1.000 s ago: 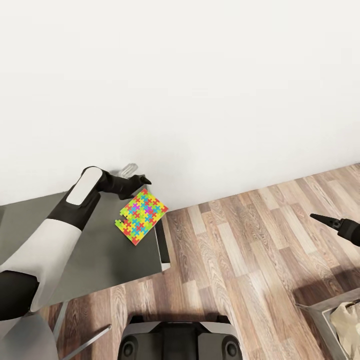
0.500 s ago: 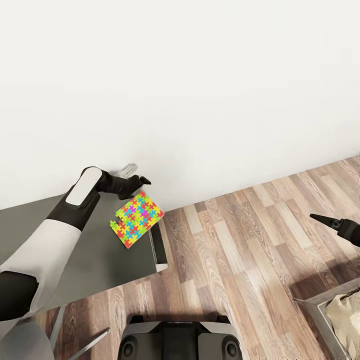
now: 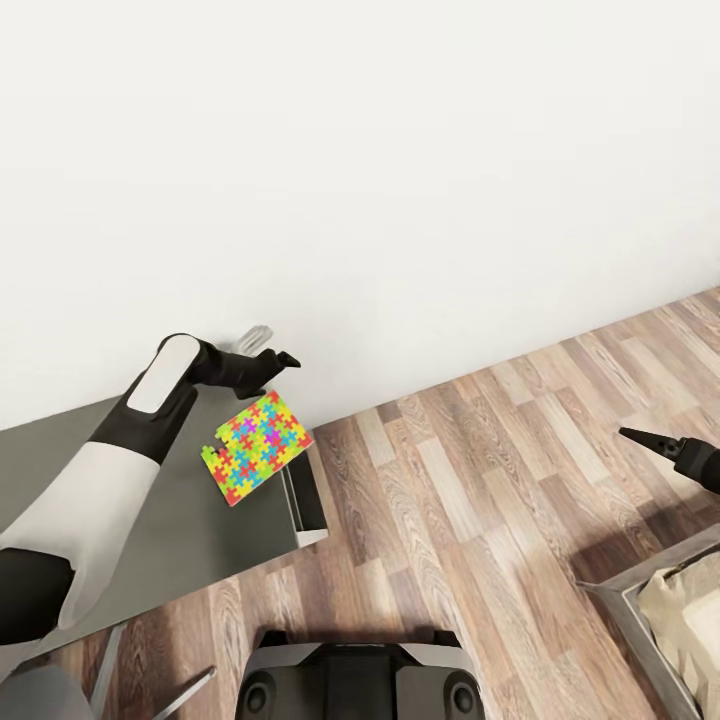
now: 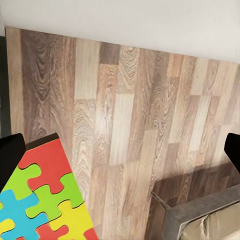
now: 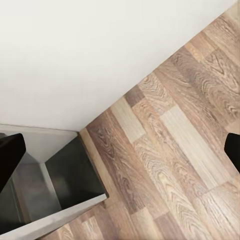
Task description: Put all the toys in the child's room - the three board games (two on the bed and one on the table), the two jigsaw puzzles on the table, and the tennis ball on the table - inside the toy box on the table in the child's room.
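A jigsaw puzzle (image 3: 256, 448) lies flat at the right end of the grey surface (image 3: 190, 520), near the left hand (image 3: 272, 362), fingers spread. Right hand (image 3: 650, 442): open and empty. The bed (image 3: 670, 610) sits near right, beige mattress inside its grey frame.

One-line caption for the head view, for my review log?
Left gripper hovers above a jigsaw puzzle at the grey table's corner, white wall behind, wood floor alongside.

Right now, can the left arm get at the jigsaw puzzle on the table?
Probably yes. The left gripper hovers beside the jigsaw puzzle, at its wall-side edge; the puzzle lies flat near the corner of the table with nothing on it or between them.
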You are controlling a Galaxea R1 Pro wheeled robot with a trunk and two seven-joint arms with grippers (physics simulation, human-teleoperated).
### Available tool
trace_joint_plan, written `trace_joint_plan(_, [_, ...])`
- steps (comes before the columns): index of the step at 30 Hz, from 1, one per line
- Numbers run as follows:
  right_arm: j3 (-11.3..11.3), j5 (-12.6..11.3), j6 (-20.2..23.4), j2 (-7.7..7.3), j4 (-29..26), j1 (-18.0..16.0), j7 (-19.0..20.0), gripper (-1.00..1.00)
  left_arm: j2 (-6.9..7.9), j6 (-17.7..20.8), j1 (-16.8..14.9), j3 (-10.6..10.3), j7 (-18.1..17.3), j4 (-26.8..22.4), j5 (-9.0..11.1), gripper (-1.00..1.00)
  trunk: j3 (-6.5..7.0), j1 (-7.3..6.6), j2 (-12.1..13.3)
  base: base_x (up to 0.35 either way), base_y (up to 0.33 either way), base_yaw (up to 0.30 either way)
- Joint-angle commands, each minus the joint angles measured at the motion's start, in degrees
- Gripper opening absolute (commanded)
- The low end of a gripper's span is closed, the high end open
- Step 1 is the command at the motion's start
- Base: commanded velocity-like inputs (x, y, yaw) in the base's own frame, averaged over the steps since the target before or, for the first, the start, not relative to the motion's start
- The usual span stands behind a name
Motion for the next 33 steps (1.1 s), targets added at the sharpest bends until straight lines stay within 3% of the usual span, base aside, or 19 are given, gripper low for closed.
trace_joint_plan(1, [-0.1,0.5,0.3,0.00,0.0,-0.1,0.6,1.00,0.04,-0.1,0.0,-0.1,0.6,-0.1,0.6,1.00,-0.07,0.03,-0.1,0.000,0.000,-0.031])
trace_joint_plan(12, [0.0,0.5,0.3,0.34,0.0,-0.1,0.6,1.00,0.09,0.0,0.1,1.4,0.6,-1.1,0.8,1.00,-0.07,0.03,-0.1,0.000,0.000,-0.012])
trace_joint_plan(18, [0.1,0.2,0.3,1.02,0.2,0.3,0.7,1.00,1.51,0.3,1.5,4.5,0.9,-8.1,1.1,1.00,-0.07,0.03,-0.1,0.000,0.000,-0.003])
trace_joint_plan(20, [0.4,0.2,0.3,2.01,0.3,0.4,0.7,1.00,2.41,0.4,3.1,6.1,0.9,-13.4,1.3,1.00,-0.07,0.03,-0.1,0.000,0.000,-0.001])
trace_joint_plan(21, [0.4,0.2,0.3,2.01,0.3,0.4,0.7,1.00,2.41,0.4,3.1,6.1,0.9,-13.4,1.3,1.00,-0.07,0.03,-0.1,0.000,0.000,-0.001])
trace_joint_plan(23, [1.4,0.1,0.3,3.57,0.4,0.6,0.9,1.00,3.01,0.4,5.7,7.6,1.0,-19.3,1.3,1.00,-0.07,0.03,-0.1,0.000,0.000,0.000])
trace_joint_plan(24, [1.4,0.1,0.3,3.57,0.4,0.6,0.9,1.00,3.01,0.4,5.7,7.6,1.0,-19.3,1.3,1.00,-0.07,0.03,-0.1,0.000,0.000,0.000])
trace_joint_plan(27, [3.9,0.2,0.3,6.74,0.3,0.6,1.9,1.00,3.25,0.3,10.9,9.6,0.7,-26.8,1.5,1.00,-0.07,0.03,-0.1,0.000,0.000,0.000])
trace_joint_plan(28, [3.9,0.2,0.3,6.74,0.3,0.6,1.9,1.00,3.25,0.3,10.9,9.6,0.7,-26.8,1.5,1.00,-0.07,0.03,-0.1,0.000,0.000,0.000])
trace_joint_plan(31, [6.5,0.3,-0.9,9.76,0.3,0.6,2.7,1.00,2.82,0.2,15.7,10.6,-0.8,-30.6,1.6,1.00,-0.07,0.03,-0.1,0.000,0.000,0.000])
trace_joint_plan(33, [7.3,0.4,-1.6,10.48,0.4,0.5,2.9,1.00,2.45,0.2,17.0,10.7,-1.8,-31.5,1.6,1.00,-0.07,0.03,-0.1,0.000,0.000,0.000])
